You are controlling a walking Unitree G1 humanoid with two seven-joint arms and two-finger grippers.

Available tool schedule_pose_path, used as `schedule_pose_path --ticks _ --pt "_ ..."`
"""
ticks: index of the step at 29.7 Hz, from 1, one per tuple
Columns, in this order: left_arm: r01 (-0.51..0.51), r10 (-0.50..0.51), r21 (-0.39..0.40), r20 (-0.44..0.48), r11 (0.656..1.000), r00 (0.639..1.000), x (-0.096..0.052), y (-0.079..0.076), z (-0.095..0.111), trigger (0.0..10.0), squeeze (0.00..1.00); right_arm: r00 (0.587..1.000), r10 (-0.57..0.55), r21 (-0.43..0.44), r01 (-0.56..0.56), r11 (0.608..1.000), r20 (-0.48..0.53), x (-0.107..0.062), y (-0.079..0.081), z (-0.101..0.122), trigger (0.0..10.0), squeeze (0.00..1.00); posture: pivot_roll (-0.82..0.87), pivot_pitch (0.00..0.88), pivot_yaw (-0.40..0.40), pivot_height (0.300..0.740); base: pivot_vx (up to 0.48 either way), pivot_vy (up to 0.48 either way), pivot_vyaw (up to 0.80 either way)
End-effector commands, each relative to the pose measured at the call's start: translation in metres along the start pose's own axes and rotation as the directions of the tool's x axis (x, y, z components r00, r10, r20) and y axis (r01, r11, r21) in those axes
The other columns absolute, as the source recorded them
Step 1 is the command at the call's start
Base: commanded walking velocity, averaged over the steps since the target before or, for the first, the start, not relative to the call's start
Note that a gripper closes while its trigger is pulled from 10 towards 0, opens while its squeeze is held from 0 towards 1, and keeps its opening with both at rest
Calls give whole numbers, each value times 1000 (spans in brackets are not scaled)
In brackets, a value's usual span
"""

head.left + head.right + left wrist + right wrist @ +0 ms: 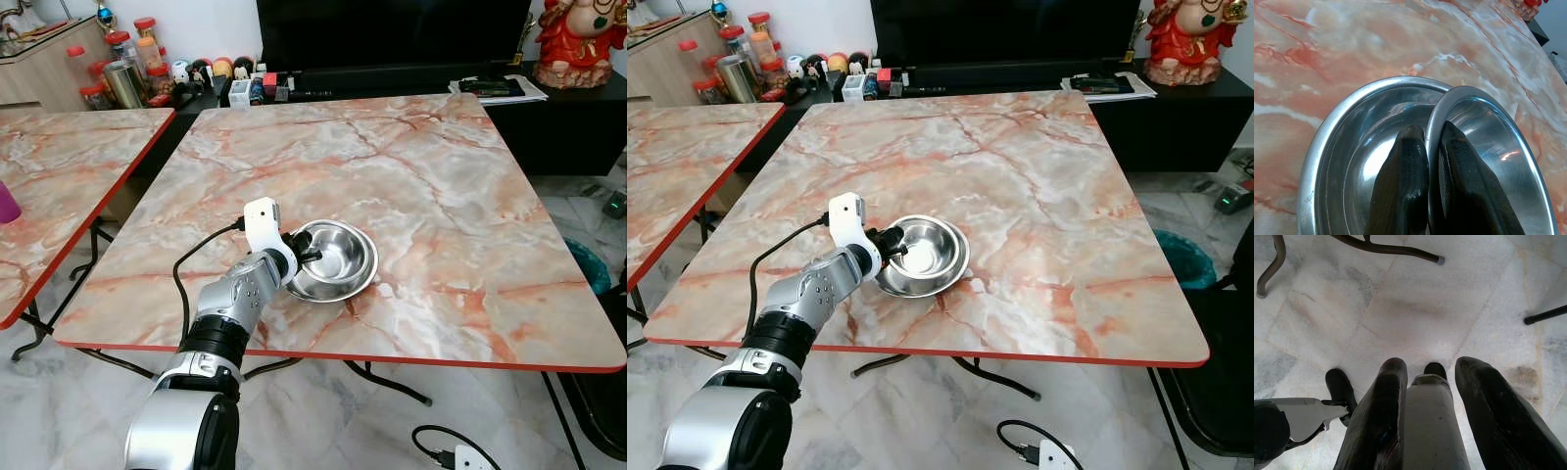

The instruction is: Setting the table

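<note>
Two steel bowls (335,260) sit nested near the front middle of the marble table (441,176). In the left wrist view the upper bowl (1484,105) lies tilted inside the lower bowl (1347,147). My left gripper (306,257) reaches in from the near side and is shut on the upper bowl's rim, one finger (1405,171) outside it and the other inside. My right gripper (1425,364) hangs open over the tiled floor, beside my own leg.
A second marble table (59,166) stands to the left with a purple object (8,204) at its edge. Behind are a dark TV console with jars (127,73), papers (500,90) and a red figurine (583,39). A teal bin (588,264) and a cable (441,450) are on the floor.
</note>
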State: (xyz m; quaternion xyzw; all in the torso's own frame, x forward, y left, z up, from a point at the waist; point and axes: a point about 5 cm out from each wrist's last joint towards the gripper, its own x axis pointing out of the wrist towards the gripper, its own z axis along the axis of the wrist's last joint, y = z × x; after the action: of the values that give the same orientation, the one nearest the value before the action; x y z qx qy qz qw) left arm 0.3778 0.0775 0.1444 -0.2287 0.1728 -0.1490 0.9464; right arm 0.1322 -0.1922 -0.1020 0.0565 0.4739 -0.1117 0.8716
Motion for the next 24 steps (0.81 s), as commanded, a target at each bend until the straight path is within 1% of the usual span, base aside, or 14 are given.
schedule_pose_path --ticks 1,4,5,10,11,14,15,16,17,24 --pt "-17 17 31 -16 999 1000 0 2 1 10000 0 1000 -9 14 9 1000 1 0 0 -1 10000 0 -22 0 125 740 0 0 0" --pt "-14 15 32 -22 999 1000 0 1 1 10000 0 1000 -9 15 9 1000 1 0 0 -1 10000 0 -23 0 127 740 0 0 0" --pt "-14 15 33 -25 999 1000 0 1 0 10000 110 1000 -9 15 9 1000 2 0 0 0 10000 0 -23 0 127 740 0 0 0" --pt "-15 15 34 -26 999 1000 0 1 0 10000 110 1000 -9 17 9 1000 3 0 0 0 10000 0 -23 0 127 740 0 0 0" --pt "-12 12 35 -27 999 1000 0 1 1 10000 549 1000 -8 18 8 1000 4 0 1 0 10000 0 -22 0 126 740 0 0 0" --pt "-10 11 36 -28 999 1000 0 0 1 10000 549 1000 -6 17 6 1000 4 0 1 0 10000 0 -22 0 126 740 0 0 0" --pt "-12 13 37 -29 999 999 0 0 1 10000 510 1000 -7 18 7 1000 3 0 1 0 10000 0 -22 0 126 740 0 0 0" --pt "-13 14 37 -29 999 999 0 0 1 10000 329 1000 -8 18 8 1000 3 0 1 0 10000 0 -23 0 126 740 0 0 0" --pt "-14 15 38 -28 999 999 0 1 1 10000 0 1000 -8 18 8 1000 3 0 1 0 10000 0 -23 0 126 740 0 0 0" --pt "-7 8 46 -27 999 1000 0 -1 3 10000 0 1000 -10 18 9 1000 5 0 1 1 10000 0 -22 0 126 740 0 0 0"
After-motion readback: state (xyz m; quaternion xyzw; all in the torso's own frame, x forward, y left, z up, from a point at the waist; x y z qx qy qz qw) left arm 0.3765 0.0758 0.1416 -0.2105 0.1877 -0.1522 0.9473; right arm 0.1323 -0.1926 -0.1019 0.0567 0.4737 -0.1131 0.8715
